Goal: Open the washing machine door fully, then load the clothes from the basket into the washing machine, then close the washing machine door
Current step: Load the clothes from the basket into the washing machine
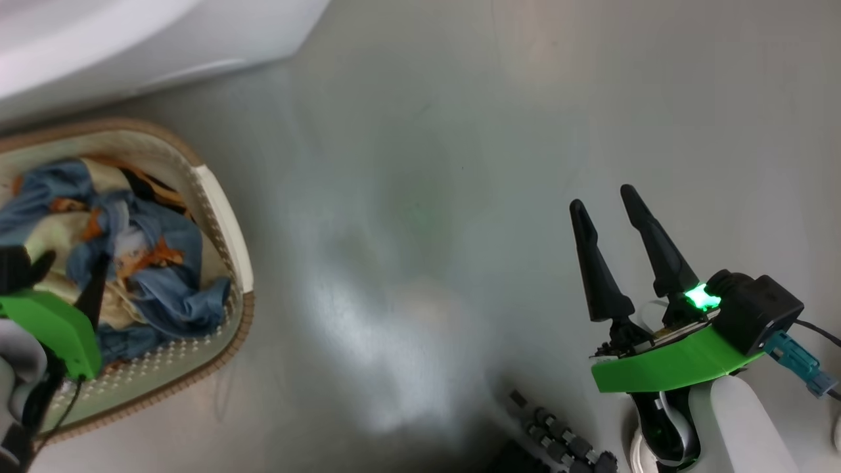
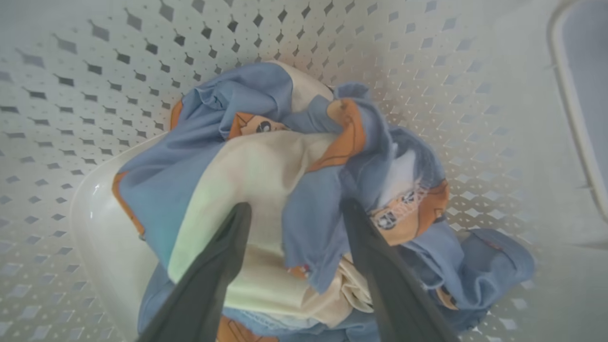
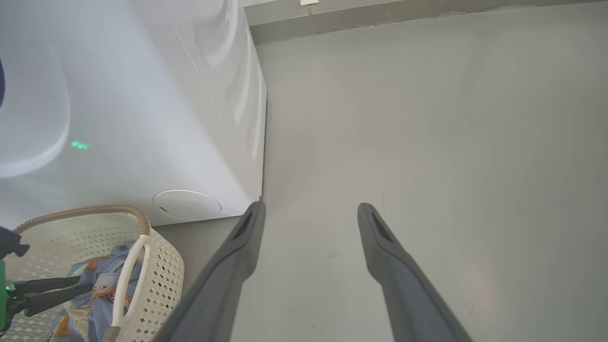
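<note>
The step in hand looks like the first grab of the clothes [image 2: 266, 161], which lie crumpled in the basket [image 1: 220, 197] at the left edge of the head view. The washing machine [image 3: 118, 118] is at the upper left of that view, just beyond the basket.

The left end effector [image 2: 294, 205] hangs over the heap with its fingers apart. In the left wrist view they straddle a thick fold of cream and blue cloth at the lower middle of the frame. Whether the tips already touch the cloth is hard to tell. The right end effector [image 1: 602, 198] is also spread wide and holds nothing. It sits at the lower right of the head view above bare floor [image 1: 427, 197], well apart from the basket.

To do this well, the left fingers should probably sink deep into the bundle before they come together, so they catch the bulk of the fold and not a thin edge. A straight lift would then help clear the basket wall. A loose blue piece trails toward the lower right of the left wrist view and may drag or snag on the rim.

The heap has no clear front. In the left wrist view its longest stretch runs from the middle left down to the lower right. The basket's mouth faces up toward the head camera, and its white handle end points toward frame right.
</note>
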Tool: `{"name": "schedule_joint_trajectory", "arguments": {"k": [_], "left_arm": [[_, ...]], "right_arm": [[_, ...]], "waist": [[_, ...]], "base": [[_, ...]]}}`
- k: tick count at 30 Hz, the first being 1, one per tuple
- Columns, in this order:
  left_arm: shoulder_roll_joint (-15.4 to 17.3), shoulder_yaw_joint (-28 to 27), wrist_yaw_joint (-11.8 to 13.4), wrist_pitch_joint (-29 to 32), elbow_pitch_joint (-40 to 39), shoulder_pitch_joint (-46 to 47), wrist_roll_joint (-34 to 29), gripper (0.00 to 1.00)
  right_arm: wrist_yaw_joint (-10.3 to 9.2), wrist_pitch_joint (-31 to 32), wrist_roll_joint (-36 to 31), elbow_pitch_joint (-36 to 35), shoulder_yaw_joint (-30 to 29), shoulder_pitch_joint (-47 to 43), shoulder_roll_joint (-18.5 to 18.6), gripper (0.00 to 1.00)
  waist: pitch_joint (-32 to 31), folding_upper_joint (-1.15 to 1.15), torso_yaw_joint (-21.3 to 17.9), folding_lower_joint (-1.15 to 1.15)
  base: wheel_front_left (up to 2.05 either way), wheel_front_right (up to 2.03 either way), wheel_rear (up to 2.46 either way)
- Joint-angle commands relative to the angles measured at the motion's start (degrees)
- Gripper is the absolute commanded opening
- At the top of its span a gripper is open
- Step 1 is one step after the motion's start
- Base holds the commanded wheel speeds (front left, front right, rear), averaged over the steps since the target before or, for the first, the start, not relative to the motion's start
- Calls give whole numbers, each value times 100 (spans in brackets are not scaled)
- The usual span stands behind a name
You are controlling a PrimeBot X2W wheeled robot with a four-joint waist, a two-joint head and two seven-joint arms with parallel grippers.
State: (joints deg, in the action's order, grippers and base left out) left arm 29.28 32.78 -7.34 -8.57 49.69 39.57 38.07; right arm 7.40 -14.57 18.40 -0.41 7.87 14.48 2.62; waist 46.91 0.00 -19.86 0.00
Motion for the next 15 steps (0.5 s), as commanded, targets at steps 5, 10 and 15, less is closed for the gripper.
{"name": "schedule_joint_trajectory", "arguments": {"k": [5,10,15], "left_arm": [[363,261,-14,21,167,337,229,100],[383,659,-14,24,313,653,271,100],[305,1009,-14,-64,487,927,272,100]], "right_arm": [[9,-43,136,-227,125,-1,26,100],[9,-43,124,-270,138,-7,26,100],[9,-43,128,-308,151,-25,26,100]], "waist": [[462,0,-121,0],[612,0,-130,0],[719,0,-134,0]], "base": [[0,0,0],[0,0,0],[0,0,0]]}}
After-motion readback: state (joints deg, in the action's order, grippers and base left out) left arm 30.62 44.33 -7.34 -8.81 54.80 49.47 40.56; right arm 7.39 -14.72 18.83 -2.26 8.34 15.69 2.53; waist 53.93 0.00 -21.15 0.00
